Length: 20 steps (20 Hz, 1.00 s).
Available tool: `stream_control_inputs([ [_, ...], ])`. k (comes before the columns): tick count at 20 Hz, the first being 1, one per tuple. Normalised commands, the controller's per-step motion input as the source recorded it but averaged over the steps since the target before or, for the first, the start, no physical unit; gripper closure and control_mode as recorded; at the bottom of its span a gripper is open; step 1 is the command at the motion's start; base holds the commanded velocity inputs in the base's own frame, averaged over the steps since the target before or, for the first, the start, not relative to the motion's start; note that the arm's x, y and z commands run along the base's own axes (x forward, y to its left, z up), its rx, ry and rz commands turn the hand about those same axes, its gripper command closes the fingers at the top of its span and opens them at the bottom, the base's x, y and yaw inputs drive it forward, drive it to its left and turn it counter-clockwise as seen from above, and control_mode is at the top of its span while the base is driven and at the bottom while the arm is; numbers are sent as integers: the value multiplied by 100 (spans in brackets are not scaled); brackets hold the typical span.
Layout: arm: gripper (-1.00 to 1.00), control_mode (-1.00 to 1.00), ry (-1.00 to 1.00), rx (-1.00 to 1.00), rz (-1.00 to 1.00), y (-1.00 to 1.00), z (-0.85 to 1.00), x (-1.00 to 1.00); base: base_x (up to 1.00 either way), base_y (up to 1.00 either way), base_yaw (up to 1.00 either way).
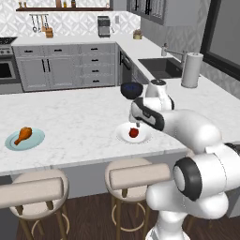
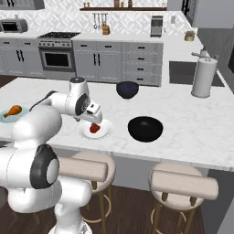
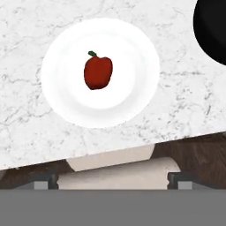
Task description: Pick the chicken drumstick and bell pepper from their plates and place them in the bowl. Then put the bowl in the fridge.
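With its jaws spread wide and empty above the white plate (image 3: 66, 103), the gripper (image 3: 113, 180) risks nudging the round bell pepper (image 3: 98, 72) off-centre, since it rolls easily when pinched unevenly

White marble island (image 1: 70, 126), round stools (image 1: 33, 194) — grey cabinets (image 1: 65, 65), dark wood floor (image 1: 93, 220).

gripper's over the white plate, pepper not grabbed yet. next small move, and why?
Probably lower straight down onto the bell pepper and then close. The gripper hovers open above it, the pepper lies loose near the middle of the white plate, and in the hand view it sits almost centred ahead, so little sideways correction seems needed.
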Motion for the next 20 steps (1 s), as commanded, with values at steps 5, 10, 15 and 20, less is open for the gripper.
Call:
stream_control_inputs([
  [5, -100, -100, 14, 1, 0, 0, -67, 94, 0, 0, 0],
  [10, -100, -100, 13, -1, 0, 3, -66, 87, 0, 0, 0],
  [15, -100, -100, 0, -2, 0, 9, -45, 47, 0, 0, 0],
  [20, -100, -100, -1, 0, 0, 3, -31, 14, 0, 0, 0],
])
